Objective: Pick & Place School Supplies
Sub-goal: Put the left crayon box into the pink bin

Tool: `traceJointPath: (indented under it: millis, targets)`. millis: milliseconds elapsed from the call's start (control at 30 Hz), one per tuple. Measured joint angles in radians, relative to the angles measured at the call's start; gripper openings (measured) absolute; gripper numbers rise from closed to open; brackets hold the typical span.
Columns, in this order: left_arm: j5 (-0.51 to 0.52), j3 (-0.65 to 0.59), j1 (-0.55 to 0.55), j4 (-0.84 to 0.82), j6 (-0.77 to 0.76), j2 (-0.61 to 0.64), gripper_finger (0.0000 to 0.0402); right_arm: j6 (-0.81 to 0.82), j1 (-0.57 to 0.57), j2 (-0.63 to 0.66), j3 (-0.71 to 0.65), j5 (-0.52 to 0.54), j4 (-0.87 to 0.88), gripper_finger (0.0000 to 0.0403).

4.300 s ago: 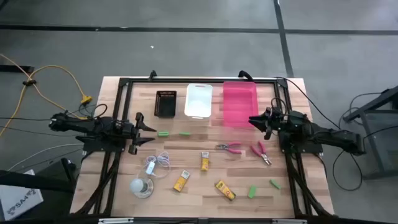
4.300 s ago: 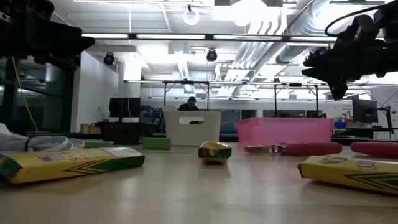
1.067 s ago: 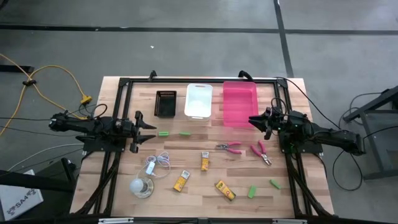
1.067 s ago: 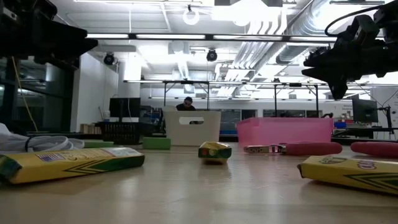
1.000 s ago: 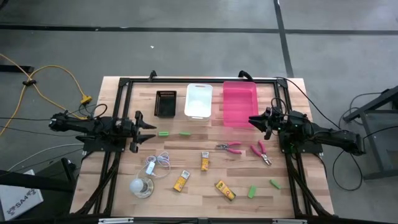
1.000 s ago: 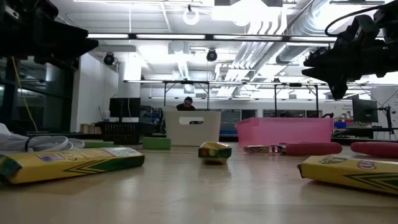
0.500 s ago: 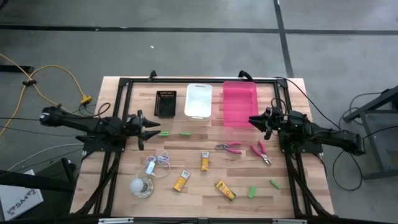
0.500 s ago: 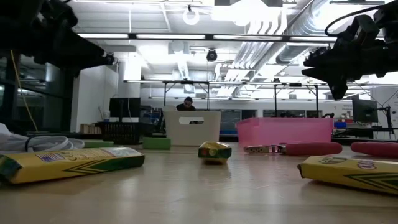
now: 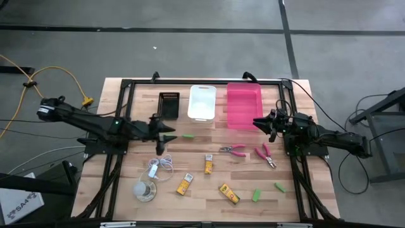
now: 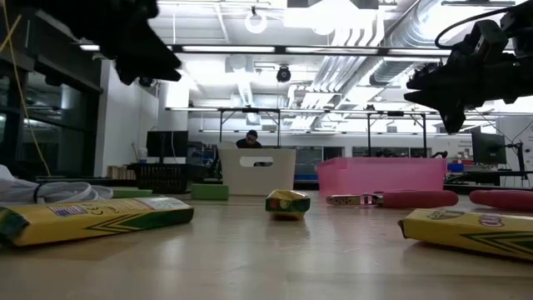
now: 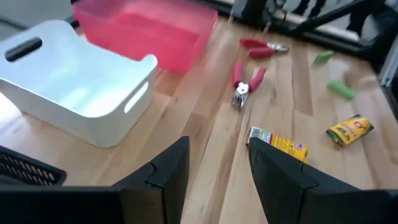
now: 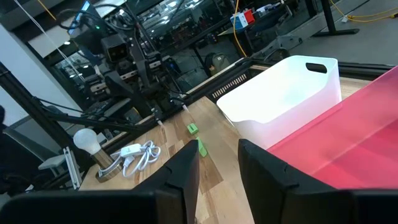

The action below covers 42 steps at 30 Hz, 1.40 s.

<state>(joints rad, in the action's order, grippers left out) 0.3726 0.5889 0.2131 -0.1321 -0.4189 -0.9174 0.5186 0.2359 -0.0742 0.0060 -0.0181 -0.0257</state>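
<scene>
Three yellow packets (image 9: 208, 163) (image 9: 184, 184) (image 9: 229, 193) lie flat on the wooden table, toward its near side. Two pink-handled tools (image 9: 233, 150) (image 9: 264, 154) lie right of the middle. Green pieces lie at mid-table (image 9: 188, 135) and at the near right (image 9: 256, 195) (image 9: 279, 186). My left gripper (image 9: 168, 135) hovers open above the table left of the mid-table green piece, holding nothing; its wrist view shows a packet (image 11: 277, 142) and a pink tool (image 11: 245, 81) ahead. My right gripper (image 9: 256, 122) waits open by the pink bin, empty.
A black bin (image 9: 168, 105), a white bin (image 9: 202, 102) and a pink bin (image 9: 243, 104) stand in a row at the far side. A coiled white cord (image 9: 161, 166) and a pale round object (image 9: 144, 190) lie near left. A black frame (image 9: 190, 82) borders the table.
My left gripper has reached out from the table's left side toward its middle, tipping its fingers downward and rolling. It now covers the spot where a green piece lay. No object has moved.
</scene>
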Motion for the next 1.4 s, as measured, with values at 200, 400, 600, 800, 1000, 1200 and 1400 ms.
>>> traceJointPath:
  millis: [200,400,600,800,1000,1200,1400]
  targets:
    - [-0.009,0.181,0.001,-0.145,-0.053,-0.181,0.0161,0.0,0.0,0.0,0.0,0.0,0.0,0.01]
    - [-0.104,0.324,0.001,-0.238,-0.022,-0.32,0.0161,0.0,0.0,0.0,0.0,0.0,0.0,0.01]
    - [-0.213,0.361,0.002,-0.222,0.163,-0.39,0.0161,0.0,0.0,0.0,0.0,0.0,0.0,0.01]
    - [-0.225,0.361,0.002,-0.203,0.284,-0.41,0.0161,0.0,0.0,0.0,0.0,0.0,0.0,0.01]
    - [-0.265,0.361,0.039,-0.197,0.217,-0.441,0.0161,0.0,0.0,0.0,0.0,0.0,0.0,0.01]
    - [-0.266,0.361,0.101,-0.196,0.005,-0.482,0.0161,0.0,0.0,0.0,0.0,0.0,0.0,0.01]
    - [-0.204,0.361,0.142,-0.211,-0.259,-0.497,0.0161,0.0,0.0,0.0,0.0,0.0,0.0,0.01]
